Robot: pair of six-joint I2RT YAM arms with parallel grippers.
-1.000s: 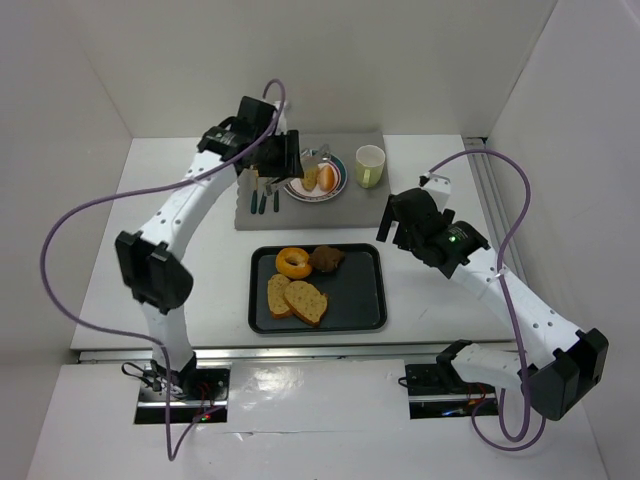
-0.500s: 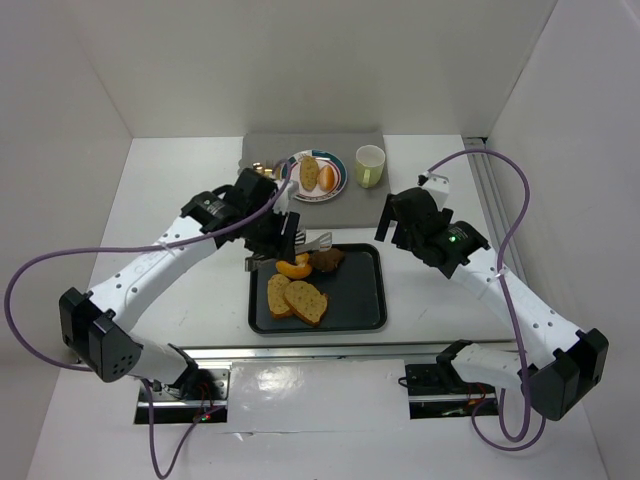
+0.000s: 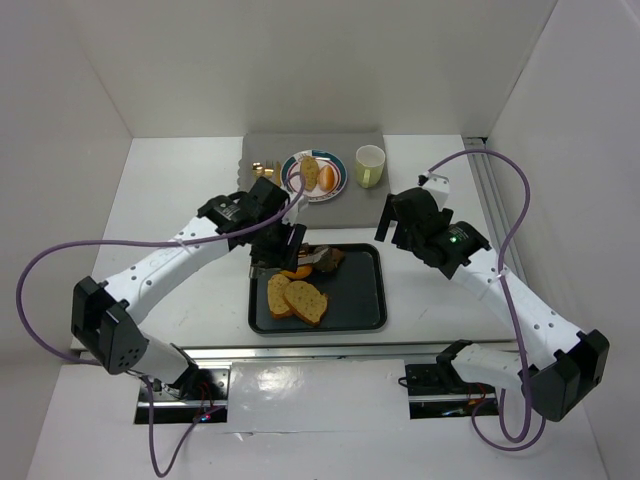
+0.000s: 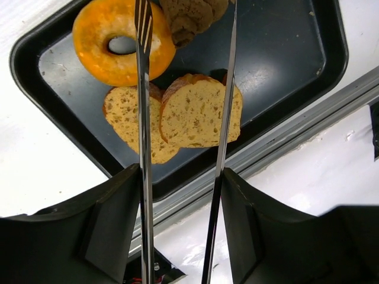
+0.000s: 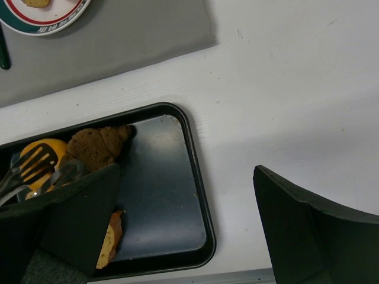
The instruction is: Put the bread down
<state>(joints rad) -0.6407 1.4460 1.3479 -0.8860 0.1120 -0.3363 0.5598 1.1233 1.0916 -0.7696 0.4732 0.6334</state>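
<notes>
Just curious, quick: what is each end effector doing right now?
Left end effector: closed, holding tongs.
Right end effector: open, holding nothing.

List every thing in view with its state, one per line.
left gripper, shut on tongs
tongs, held, arms apart above the tray
right gripper, open, empty
tray, holds doughnut, brown roll, two bread slices
plate, holds two bread pieces
cup, upright
</notes>
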